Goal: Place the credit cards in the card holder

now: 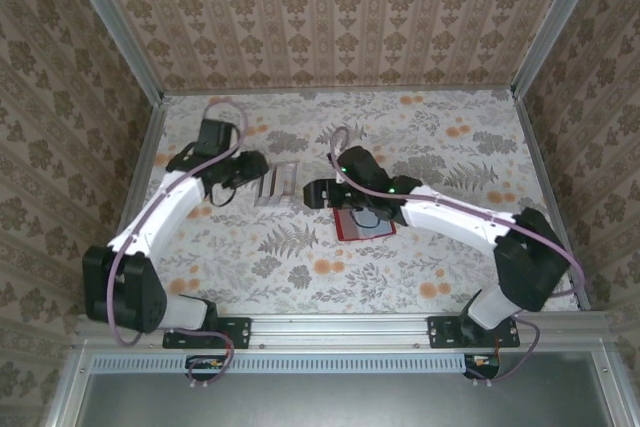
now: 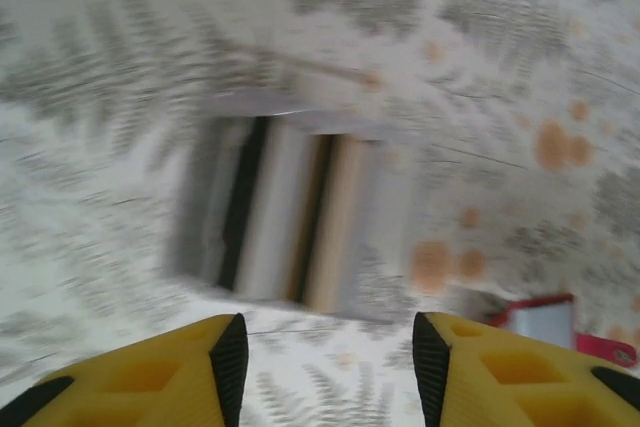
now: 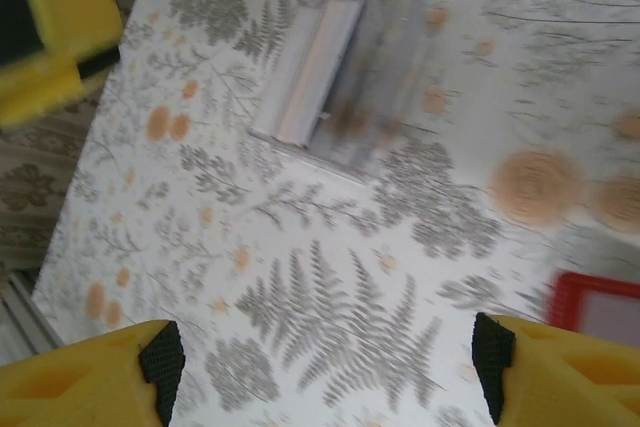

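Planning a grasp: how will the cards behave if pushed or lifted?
The cards stand on edge in a small clear rack on the table, so probably easy to pinch. They share the rack, so a push likely moves them together.

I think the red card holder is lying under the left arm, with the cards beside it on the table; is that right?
Not quite: the top view shows the red card holder under the right arm, not the left. The cards stand in a rack beside it on the table.
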You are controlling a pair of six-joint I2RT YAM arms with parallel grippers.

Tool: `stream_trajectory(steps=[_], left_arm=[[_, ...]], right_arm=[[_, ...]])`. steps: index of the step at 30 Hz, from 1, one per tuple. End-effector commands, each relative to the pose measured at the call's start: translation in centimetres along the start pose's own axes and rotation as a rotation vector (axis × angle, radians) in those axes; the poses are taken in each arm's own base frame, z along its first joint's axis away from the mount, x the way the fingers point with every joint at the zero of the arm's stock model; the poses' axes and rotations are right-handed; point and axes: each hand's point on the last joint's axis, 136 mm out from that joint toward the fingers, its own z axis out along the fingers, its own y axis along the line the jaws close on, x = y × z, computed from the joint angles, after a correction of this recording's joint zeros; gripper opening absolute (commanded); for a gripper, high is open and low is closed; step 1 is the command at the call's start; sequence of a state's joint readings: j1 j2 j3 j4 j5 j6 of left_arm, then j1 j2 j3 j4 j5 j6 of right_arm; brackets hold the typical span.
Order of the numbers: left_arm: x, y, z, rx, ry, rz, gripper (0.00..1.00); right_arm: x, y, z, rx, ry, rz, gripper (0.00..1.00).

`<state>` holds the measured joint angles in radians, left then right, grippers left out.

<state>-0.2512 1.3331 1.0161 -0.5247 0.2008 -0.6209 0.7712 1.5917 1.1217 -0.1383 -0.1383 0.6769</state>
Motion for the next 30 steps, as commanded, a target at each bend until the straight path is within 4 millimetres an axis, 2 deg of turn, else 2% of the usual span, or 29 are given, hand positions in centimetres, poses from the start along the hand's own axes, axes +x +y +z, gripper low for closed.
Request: stream_trajectory(steps=[1,3,5,7,11,13,18,22,24,30], left_arm=[[0.9,4.4,1.1,-0.031,-0.041,-0.075,0.56],[1.7,5.3,2.1,0.068,-0.018,-0.152,0.58],[2.4,5.0,3.2,0.186,0.021,-0.204,0.61],[3.0,4.7,4.3,0.229,0.037,-0.189,0.63],[2.9,4.4,5.4,0.249,0.039,-0.174,0.62],[2.8,4.9,5.8,0.218,0.030,-0.172,0.60],[3.3,5.3,6.8,0.188,0.050,-0.162,0.55],[4.2,4.1,8.0,0.215,0.085,-0.134,0.52],[4.6,2.8,8.5,0.236,0.103,-0.116,0.46],[6.0,-0.4,8.9,0.263,0.125,-0.046,0.43]], right_arm=[[-1.2,1.6,2.1,0.021,0.004,0.129,0.79],[-1.6,1.8,3.8,0.056,0.026,0.146,0.79],[-2.1,1.7,5.2,0.097,0.027,0.158,0.79],[-2.6,1.6,6.3,0.124,0.024,0.169,0.79],[-3.8,2.3,7.9,0.129,0.023,0.165,0.79],[-4.1,2.0,8.8,0.156,0.031,0.178,0.79],[-3.9,1.7,10.8,0.188,0.056,0.202,0.78],[-3.8,0.5,11.3,0.252,0.053,0.197,0.79],[-3.7,0.4,11.6,0.251,0.074,0.184,0.78],[-3.8,-1.6,11.0,0.271,0.105,0.206,0.79]])
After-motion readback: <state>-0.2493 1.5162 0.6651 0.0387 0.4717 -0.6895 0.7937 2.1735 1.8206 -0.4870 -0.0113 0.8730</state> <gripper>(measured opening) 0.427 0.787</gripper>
